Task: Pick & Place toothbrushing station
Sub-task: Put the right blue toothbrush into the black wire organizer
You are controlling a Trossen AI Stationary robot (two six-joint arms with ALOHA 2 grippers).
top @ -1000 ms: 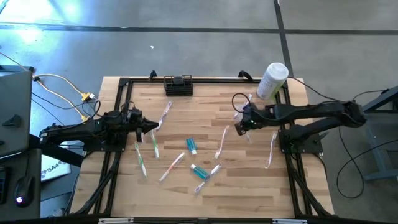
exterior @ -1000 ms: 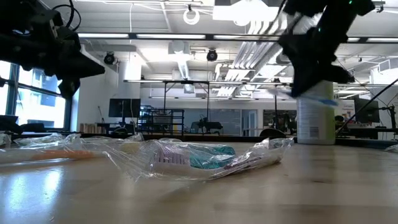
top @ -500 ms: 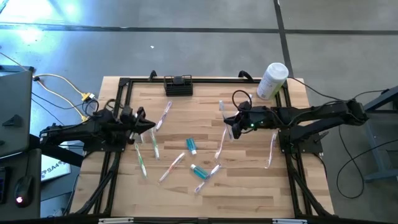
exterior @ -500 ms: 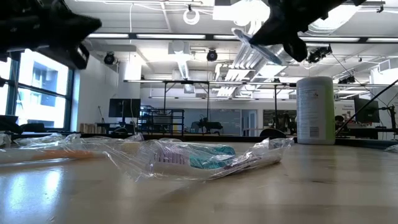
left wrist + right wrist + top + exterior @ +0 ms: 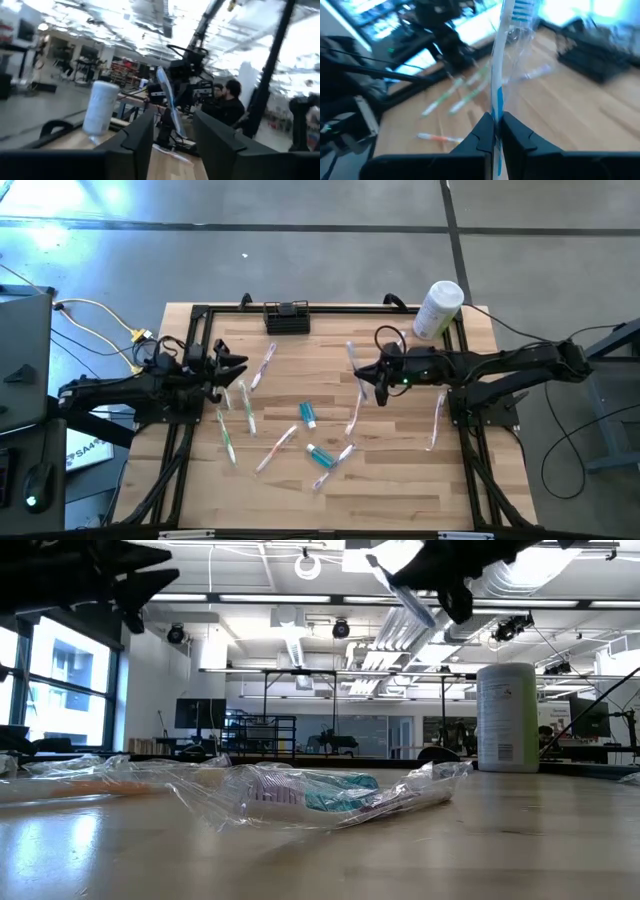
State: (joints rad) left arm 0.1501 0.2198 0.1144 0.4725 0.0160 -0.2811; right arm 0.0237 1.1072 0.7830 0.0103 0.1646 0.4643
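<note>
The toothbrushing station (image 5: 287,317), a small black rack, stands at the table's far edge and shows blurred in the right wrist view (image 5: 600,50). My right gripper (image 5: 372,383) hangs over the table's middle right, shut on a blue-and-white toothbrush (image 5: 356,365) in clear wrap. My left gripper (image 5: 238,365) hovers open over the left side, high in the low view (image 5: 150,570), with nothing between its fingers (image 5: 145,135). Several wrapped toothbrushes (image 5: 247,412) and two teal tubes (image 5: 308,414) lie flat on the wood. My right gripper pinches the toothbrush's handle (image 5: 496,112) between its two fingers, wrap and all. The fingers come nearly level from the table's right and lie across the brush. The brush is lifted clear of the table, its bristle end (image 5: 520,7) standing up beyond the fingertips.
A tall white cylindrical container (image 5: 437,308) stands at the far right corner, also in the low view (image 5: 508,718). One wrapped brush (image 5: 436,420) lies by the right arm's base. A black frame (image 5: 200,315) rims the table. People sit beyond the table (image 5: 230,105).
My right gripper has risen and gone a little toward the table's left, tipping up from pointing down to nearly level and rolling; the toothbrush has come up with it and now stands more upright. My left gripper has risen, tipped upward and opened.
</note>
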